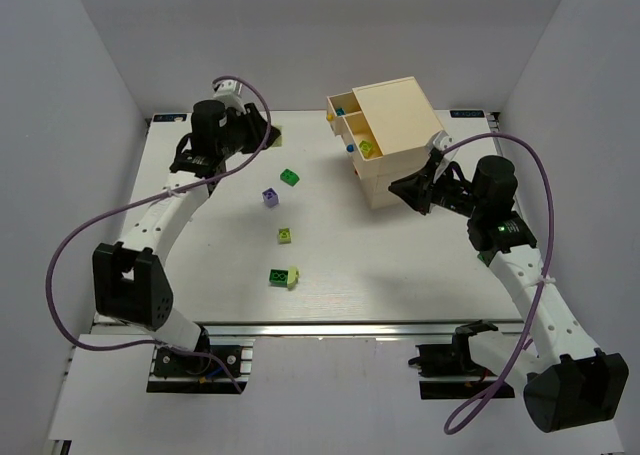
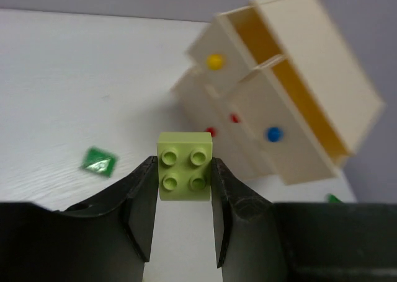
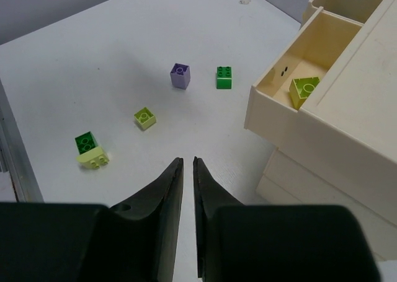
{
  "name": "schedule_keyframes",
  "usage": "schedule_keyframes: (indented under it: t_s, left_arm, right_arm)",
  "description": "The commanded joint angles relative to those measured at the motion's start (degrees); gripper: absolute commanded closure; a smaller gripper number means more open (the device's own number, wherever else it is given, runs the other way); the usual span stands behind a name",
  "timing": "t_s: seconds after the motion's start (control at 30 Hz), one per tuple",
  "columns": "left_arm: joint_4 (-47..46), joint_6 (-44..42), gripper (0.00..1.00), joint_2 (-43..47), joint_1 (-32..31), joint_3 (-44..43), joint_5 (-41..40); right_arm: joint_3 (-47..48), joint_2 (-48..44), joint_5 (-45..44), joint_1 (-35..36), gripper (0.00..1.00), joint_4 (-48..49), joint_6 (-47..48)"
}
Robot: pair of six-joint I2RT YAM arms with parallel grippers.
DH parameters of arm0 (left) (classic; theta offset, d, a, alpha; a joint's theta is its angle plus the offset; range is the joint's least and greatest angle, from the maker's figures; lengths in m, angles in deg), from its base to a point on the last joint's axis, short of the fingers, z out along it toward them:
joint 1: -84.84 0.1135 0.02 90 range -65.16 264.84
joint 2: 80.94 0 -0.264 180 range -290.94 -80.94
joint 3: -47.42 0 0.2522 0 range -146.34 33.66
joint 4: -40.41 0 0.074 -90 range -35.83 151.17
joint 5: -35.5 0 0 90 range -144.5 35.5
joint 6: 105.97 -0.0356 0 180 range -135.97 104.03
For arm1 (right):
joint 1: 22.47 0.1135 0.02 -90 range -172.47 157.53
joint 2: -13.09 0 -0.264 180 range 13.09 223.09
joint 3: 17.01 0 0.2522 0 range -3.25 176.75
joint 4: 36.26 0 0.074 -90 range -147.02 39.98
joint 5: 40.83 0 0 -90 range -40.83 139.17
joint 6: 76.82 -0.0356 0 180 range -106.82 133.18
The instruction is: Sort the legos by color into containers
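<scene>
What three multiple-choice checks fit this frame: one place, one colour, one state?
1. Where is the purple brick?
A. in a drawer
B. on the table
C. stacked on another brick

2. What colour is the brick in the left gripper?
A. blue
B. pale yellow-green
C. purple

3. The blue-knob drawer is:
A. shut
B. pulled open
C. lying on the table

Key:
1 B: it stands alone on the bare table, with a green brick beside it.
2 B: the left wrist view shows a pale yellow-green brick clamped between the fingers.
3 B: its front stands out from the chest and its inside shows.
</scene>
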Motion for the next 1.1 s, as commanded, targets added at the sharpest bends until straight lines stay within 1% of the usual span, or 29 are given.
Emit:
schedule_keyframes:
  t_s: [0.0,0.07,0.1,0.13,0.2,0.3,0.47,0.73,0.87,0.9,0.97,1.0,1.07]
  left_arm:
    - [-16.3,8.8,1.0,-2.5,-1.9,1.7,23.0]
    - [-20.4,12.7,1.0,-5.5,-3.1,-0.8,26.1]
    - [-23.5,16.2,1.0,-6.6,-4.5,-1.8,26.9]
    - [-24.8,17.7,1.0,-7.8,-5.2,-4.0,27.1]
    - [-28.7,21.5,1.0,-10.7,-7.3,-5.8,26.9]
    - [-32.0,24.8,1.0,-13.8,-9.7,-9.6,25.0]
    - [-33.6,26.6,1.0,-17.8,-12.3,-14.9,20.5]
    - [-30.0,25.1,1.0,-23.1,-14.2,-19.6,16.1]
    - [-28.7,25.3,0.93,-25.7,-14.7,-21.2,15.9]
    - [-28.3,25.2,0.86,-26.1,-15.3,-21.5,15.7]
    - [-27.4,25.1,0.78,-26.9,-15.3,-22.7,15.9]
    - [-27.2,25.0,0.7,-27.4,-15.9,-23.0,16.0]
    - [-27.0,25.0,0.62,-27.9,-15.9,-23.9,16.1]
  right_arm:
    - [-0.3,-0.5,0.0,-0.8,0.83,3.3,-0.6]
    - [-0.4,-0.5,-0.9,-1.1,0.83,3.6,-0.8]
    - [-0.4,-0.6,-1.3,-1.4,0.84,3.7,-1.0]
    - [-0.5,-0.6,-1.6,-1.6,0.84,3.9,-1.1]
    - [-0.5,-0.9,-2.9,-2.1,0.84,3.9,-1.1]
    - [-0.6,-1.2,-3.9,-2.9,0.85,4.1,-1.2]
    - [-1.1,-1.3,-3.1,-4.3,0.85,4.6,-1.7]
    - [-1.5,-1.9,-1.7,-5.1,0.84,5.1,-2.1]
    - [-1.6,-1.9,-1.4,-5.5,0.8,5.1,-2.1]
    - [-1.7,-1.9,-1.3,-5.8,0.79,5.1,-2.1]
    - [-1.7,-1.9,-0.9,-5.9,0.77,5.1,-2.1]
    - [-1.7,-1.9,-0.8,-5.9,0.75,5.1,-2.1]
    - [-1.7,-2.0,-0.7,-6.0,0.72,5.1,-2.1]
